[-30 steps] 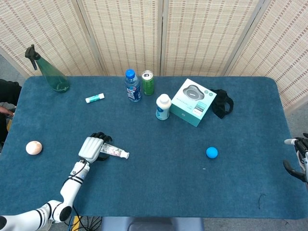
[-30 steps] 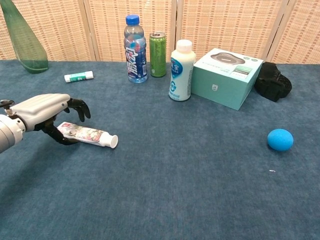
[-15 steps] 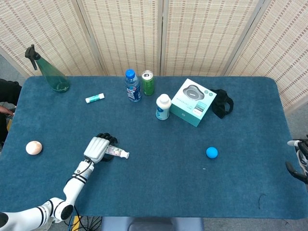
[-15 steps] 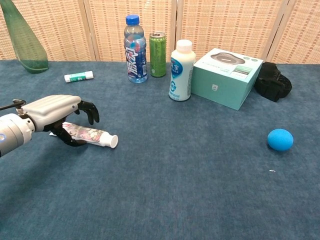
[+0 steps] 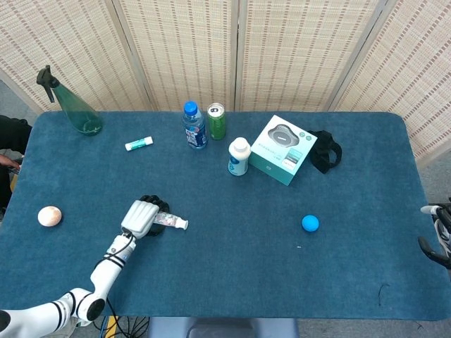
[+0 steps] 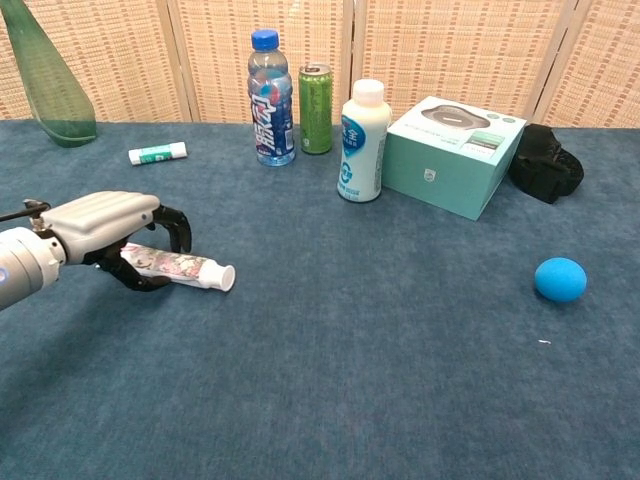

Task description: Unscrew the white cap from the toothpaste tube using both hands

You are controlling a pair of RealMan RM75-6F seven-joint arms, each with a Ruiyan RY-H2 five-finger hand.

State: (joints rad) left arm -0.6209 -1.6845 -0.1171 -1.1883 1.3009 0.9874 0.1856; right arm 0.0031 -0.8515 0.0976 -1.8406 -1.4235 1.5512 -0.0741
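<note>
Left hand point(image 6: 105, 225) is down low on the near-left part of the blue counter point(image 6: 380, 360), palm over the tail end of the toothpaste tube point(image 6: 175, 266), dark fingers point(image 6: 178, 228) curled round the far side of it and the thumb hooked underneath — it has the tube in its grip, and the tube is lying roughly flat, pointing out to the right. The white cap point(image 6: 226, 278) sticks clear of the hand at the tube's right end, bare and on the tube, nothing touching it. From the head view the same hand point(image 5: 140, 216) sits over the tube point(image 5: 169, 221), with the cap point(image 5: 184, 224) poking out toward the middle of the counter. The right hand point(image 5: 438, 232) is way off at the far right edge of the head view, well apart from the tube, only partly in the picture; whether it is spread or closed, I cannot tell. Along the back: a green spray bottle point(image 6: 42, 75) far left, a small white-and-green stick point(image 6: 157, 153), a blue-capped water bottle point(image 6: 271, 98) just beside a green can point(image 6: 316, 108), a white bottle point(image 6: 362, 140), a teal box point(image 6: 453, 155) and a black bundle point(image 6: 545, 162). A blue ball point(image 6: 559, 279) sits alone on the right, and a pale egg-like ball point(image 5: 49, 215) near the left edge.
</note>
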